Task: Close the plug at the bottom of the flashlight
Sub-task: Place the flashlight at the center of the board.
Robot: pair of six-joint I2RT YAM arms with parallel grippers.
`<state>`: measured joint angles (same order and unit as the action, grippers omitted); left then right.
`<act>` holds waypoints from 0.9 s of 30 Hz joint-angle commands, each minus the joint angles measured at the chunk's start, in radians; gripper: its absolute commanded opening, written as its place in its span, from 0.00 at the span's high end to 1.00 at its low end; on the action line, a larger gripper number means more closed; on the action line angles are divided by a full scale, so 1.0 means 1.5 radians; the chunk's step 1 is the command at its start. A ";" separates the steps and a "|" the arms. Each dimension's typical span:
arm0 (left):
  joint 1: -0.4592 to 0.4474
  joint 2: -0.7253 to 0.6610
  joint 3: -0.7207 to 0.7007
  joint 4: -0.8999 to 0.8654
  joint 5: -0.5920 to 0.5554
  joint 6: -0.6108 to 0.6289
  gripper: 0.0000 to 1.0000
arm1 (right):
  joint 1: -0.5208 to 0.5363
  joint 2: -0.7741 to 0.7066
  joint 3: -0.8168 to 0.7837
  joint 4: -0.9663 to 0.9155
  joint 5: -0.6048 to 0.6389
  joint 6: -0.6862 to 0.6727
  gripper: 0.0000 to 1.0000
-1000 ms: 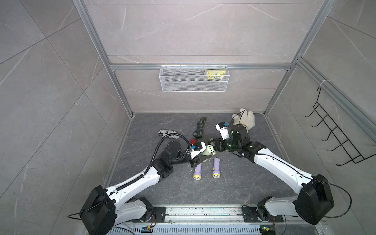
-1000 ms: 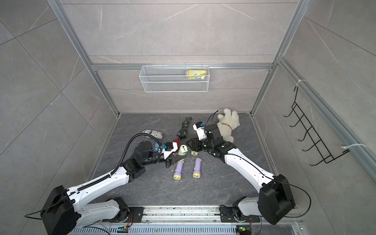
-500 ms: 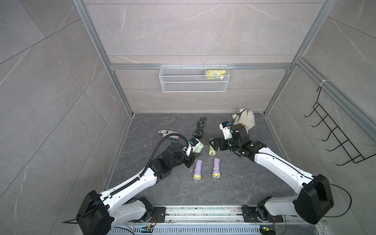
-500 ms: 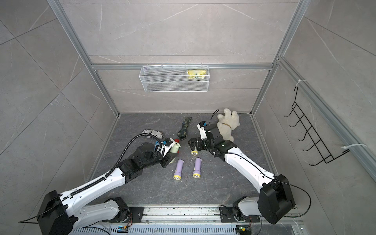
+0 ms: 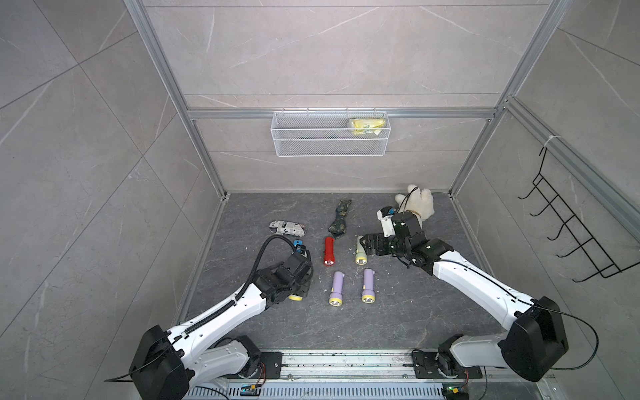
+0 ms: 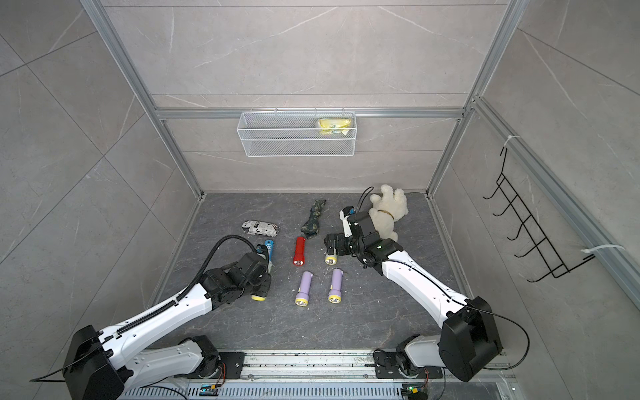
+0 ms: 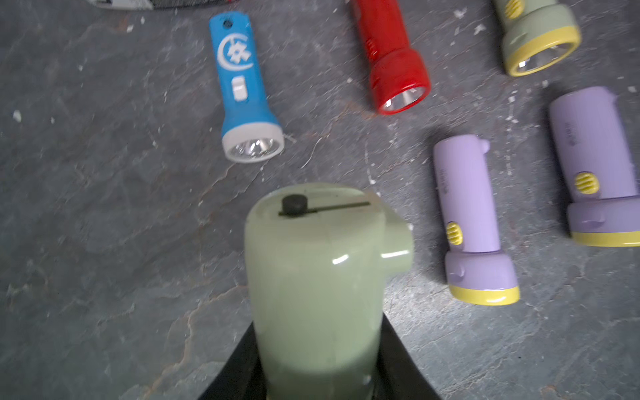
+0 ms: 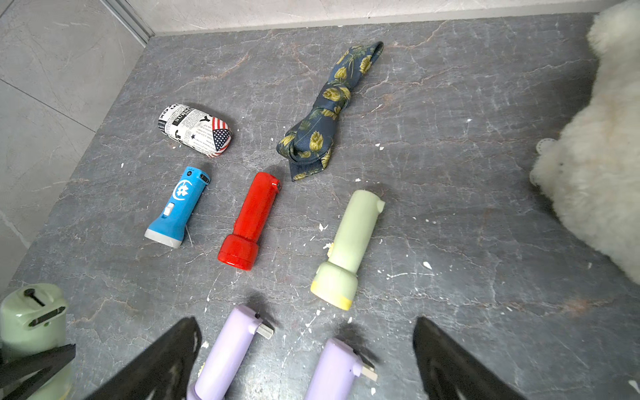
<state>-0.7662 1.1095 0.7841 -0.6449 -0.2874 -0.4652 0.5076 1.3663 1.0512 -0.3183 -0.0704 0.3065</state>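
Gripping the green flashlight by its body, the left gripper is clenched. The lamp end is cut off at the frame edge, and in both top views only its yellow rim shows under the wrist, at the near left of the floor. Black plug — seating unclear. Farther off, right gripper spread wide, holding nothing.

Shows right gripper spread wide, framing two purple flashlights, plugs out; loose green flashlight beyond; held green flashlight at edge.
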 commanded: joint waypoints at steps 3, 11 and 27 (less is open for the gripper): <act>0.036 0.005 -0.041 0.005 0.015 -0.080 1.00 | 0.004 -0.015 -0.010 0.000 0.010 0.011 0.00; 0.093 0.076 -0.083 0.092 0.096 -0.080 1.00 | 0.004 -0.022 -0.018 0.000 0.012 0.015 0.00; 0.117 0.239 -0.017 0.092 0.172 -0.033 0.79 | 0.004 -0.004 -0.013 -0.005 -0.001 0.018 0.00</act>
<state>-0.5972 1.4395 0.7315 -0.5102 -0.0540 -0.5411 0.5076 1.3594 1.0321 -0.3183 -0.0673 0.3195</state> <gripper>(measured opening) 0.391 0.997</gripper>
